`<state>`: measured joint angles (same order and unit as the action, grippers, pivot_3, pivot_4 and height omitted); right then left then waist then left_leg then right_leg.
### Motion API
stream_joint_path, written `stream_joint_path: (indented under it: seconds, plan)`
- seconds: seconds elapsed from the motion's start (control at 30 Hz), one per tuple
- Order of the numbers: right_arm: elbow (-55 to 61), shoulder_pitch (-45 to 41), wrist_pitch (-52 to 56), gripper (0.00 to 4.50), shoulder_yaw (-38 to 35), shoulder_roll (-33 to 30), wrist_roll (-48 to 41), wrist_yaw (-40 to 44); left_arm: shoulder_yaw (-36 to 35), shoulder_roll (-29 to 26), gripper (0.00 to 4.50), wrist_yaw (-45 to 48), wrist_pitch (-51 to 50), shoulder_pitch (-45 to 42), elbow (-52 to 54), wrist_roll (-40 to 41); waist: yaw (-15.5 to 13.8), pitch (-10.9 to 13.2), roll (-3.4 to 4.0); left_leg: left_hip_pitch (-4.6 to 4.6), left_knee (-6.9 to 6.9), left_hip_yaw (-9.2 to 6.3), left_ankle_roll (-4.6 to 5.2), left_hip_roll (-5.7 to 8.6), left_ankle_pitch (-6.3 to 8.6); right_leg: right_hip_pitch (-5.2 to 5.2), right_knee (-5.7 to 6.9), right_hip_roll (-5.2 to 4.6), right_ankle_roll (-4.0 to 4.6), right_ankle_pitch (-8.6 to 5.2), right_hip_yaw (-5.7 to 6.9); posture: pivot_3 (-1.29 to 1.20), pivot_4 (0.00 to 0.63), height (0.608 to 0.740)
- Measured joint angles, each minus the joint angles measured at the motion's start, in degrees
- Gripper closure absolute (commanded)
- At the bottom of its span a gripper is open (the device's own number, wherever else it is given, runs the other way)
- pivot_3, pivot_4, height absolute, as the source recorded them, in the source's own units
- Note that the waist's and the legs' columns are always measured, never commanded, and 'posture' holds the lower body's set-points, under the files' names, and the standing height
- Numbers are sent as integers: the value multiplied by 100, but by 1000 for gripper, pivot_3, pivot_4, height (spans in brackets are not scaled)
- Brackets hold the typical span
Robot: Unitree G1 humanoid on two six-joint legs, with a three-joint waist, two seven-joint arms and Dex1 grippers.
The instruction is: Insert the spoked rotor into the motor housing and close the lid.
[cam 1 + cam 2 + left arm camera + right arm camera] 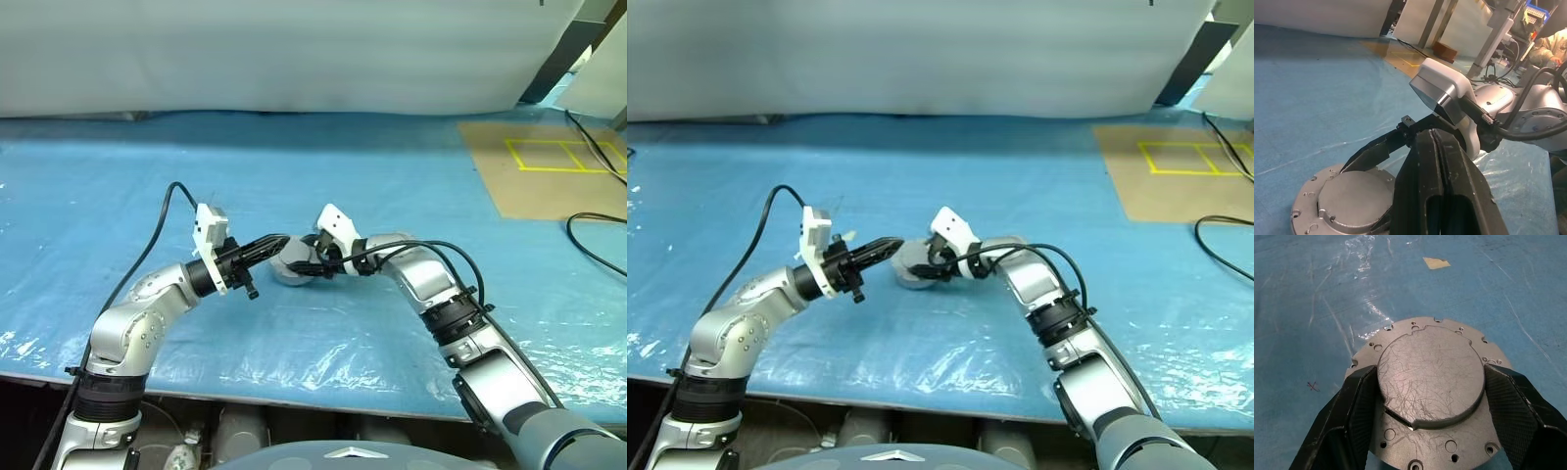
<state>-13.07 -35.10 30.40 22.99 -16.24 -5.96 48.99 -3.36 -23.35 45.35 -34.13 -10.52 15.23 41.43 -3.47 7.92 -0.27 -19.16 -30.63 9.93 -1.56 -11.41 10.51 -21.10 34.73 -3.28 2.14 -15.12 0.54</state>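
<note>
The round grey metal motor housing (1431, 396) is dull silver-grey, its raised centre crossed by fine pale scratches and its flange dotted with small dark holes. The bench (294, 157) wears a bright blue plastic sheet with white glints in its creases. A small tan scrap (1436, 263) and a tiny red cross mark (1313, 386) lie on the blue. Both pincers, left (1442, 161) and right (1431, 431), are matt black. The brown cardboard sheet (549, 186) carries yellow tape rectangles.

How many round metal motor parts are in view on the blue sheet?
1: the housing, scratched flat face up, sits mid-sheet between the right claw's fingers. A rotor or lid may be hidden.
</note>
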Motion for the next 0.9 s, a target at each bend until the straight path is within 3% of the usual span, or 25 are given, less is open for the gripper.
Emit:
stream_joint_path:
  seconds: [0.2,0.43,0.77,0.9]
  plan:
    - [-117,21,-443,1519,198,-10,220,-131,1,2,4500,23,45,0,-17,-9,53,-15,25,27,10,-3,1,10,2,-14,-11,-2,-13,-8,-10,0,150,740]
    - [-248,-69,-373,1519,115,-37,223,-165,87,38,4500,47,237,-2,-206,-197,61,-18,41,4,60,-46,2,65,3,-14,-122,-9,-27,-16,-24,0,150,740]
    - [192,26,105,1519,32,-230,152,69,636,-11,4500,142,1275,-464,-1884,-1655,-50,-39,-21,-14,60,-44,3,89,2,-4,-175,-13,-51,-17,-63,0,150,740]
    - [192,48,100,1519,32,-159,68,158,787,107,4500,264,1563,-750,-2216,-1935,-37,-82,-41,-11,80,-36,1,72,2,0,-157,2,-37,76,-61,0,150,740]
